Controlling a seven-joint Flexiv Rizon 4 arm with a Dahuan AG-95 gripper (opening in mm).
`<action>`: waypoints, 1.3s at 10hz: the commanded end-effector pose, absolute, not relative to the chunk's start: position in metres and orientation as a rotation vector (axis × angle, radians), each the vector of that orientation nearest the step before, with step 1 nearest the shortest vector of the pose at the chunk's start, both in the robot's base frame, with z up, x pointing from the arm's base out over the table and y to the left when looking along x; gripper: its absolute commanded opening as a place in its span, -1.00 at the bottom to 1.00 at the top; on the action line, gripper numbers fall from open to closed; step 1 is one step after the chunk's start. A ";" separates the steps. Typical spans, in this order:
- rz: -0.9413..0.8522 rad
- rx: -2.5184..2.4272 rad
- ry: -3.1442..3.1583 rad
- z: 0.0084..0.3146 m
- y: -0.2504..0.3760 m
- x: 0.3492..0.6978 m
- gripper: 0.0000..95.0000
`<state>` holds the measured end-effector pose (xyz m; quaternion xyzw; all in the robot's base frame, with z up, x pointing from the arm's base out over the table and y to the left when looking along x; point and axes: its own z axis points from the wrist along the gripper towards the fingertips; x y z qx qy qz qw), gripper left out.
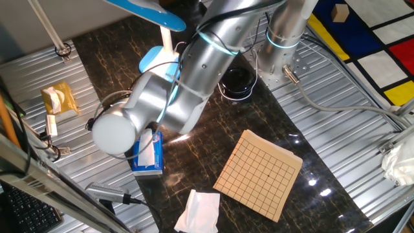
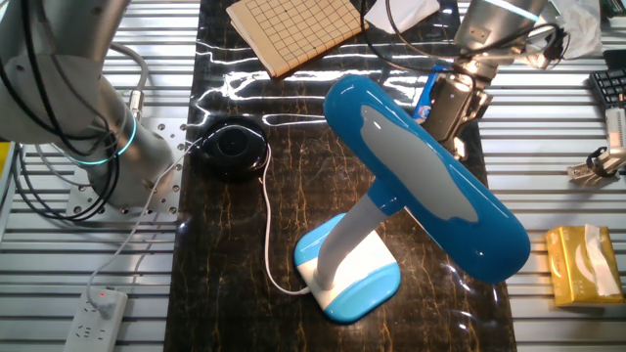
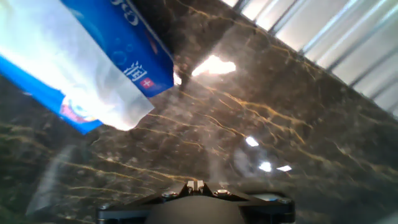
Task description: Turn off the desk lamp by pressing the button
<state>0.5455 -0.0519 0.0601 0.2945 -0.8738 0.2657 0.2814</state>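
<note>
The desk lamp stands on the dark marble table, with a light-blue flat base, a white neck, a long light-blue oval head and a thin white cord. In one fixed view, its head and base sit behind the arm. I cannot make out its button. My gripper hangs beyond the far side of the lamp head, away from the base, beside a blue tissue pack. In the hand view, the fingertips are pressed together, empty, above the marble, with the pack at upper left.
A black round pot sits left of the lamp. A wooden grid board and a white tissue lie on the marble. A yellow tissue box and a power strip lie on the metal slats.
</note>
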 end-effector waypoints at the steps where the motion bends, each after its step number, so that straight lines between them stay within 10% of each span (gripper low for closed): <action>1: 0.723 0.822 -2.358 0.060 -0.060 0.539 -1.00; 13: 0.742 0.862 -2.349 0.068 -0.076 0.531 -1.00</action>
